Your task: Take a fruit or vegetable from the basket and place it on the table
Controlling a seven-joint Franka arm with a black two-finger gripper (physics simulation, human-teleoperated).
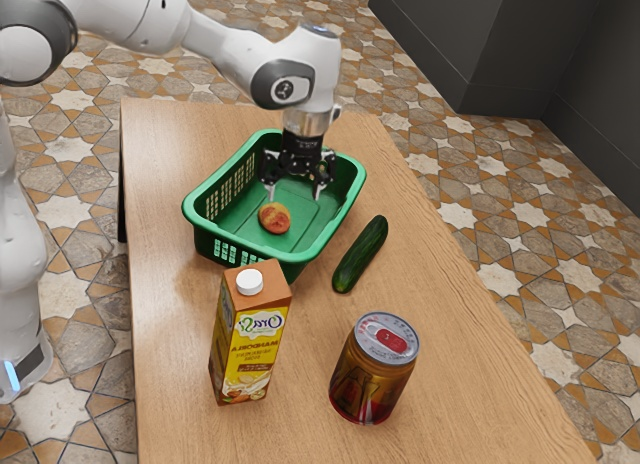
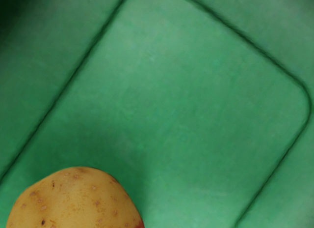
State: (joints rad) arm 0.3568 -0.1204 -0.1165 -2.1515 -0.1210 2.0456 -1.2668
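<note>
Fruit, rounded, yellow with brown speckles and a red flush [image 1: 274,218] [image 2: 73,201]: one, lying on the floor of the basket, not lifted. Its exact kind cannot be told.

Gripper, black, two-fingered [image 1: 294,194]: one, pointing down over the basket floor, fingers spread wide, nothing held. The fruit sits off to one side, near one fingertip [image 1: 271,194]; whether they touch cannot be told. Step in hand, as judged: lining up for the grasp.

Faults to guard against: a straight descent from this offset could bring a finger down on the fruit, or nudge it and set it rolling, its form being round. Closing off-centre may squeeze it out sideways or catch only an edge.

Basket, green plastic, rectangular, with latticed sides [image 1: 312,214]: one, holding the fruit. A low lift could knock the fruit against its rim, or drag the basket along.

Cucumber, long, dark green [image 1: 361,254]: one, on the table just beside the basket. Fruit set down carelessly there could roll against it.

Carton, yellow and brown, white-capped [image 1: 252,329]: one, upright near the basket; a low swing could topple it.

Jar, amber, metal-lidded [image 1: 372,374]: one, upright, farther from the basket; same hazard.

Table, pale wood [image 1: 470,384]: one, bearing all the above; edges open, so a rolling fruit could drop off.
</note>
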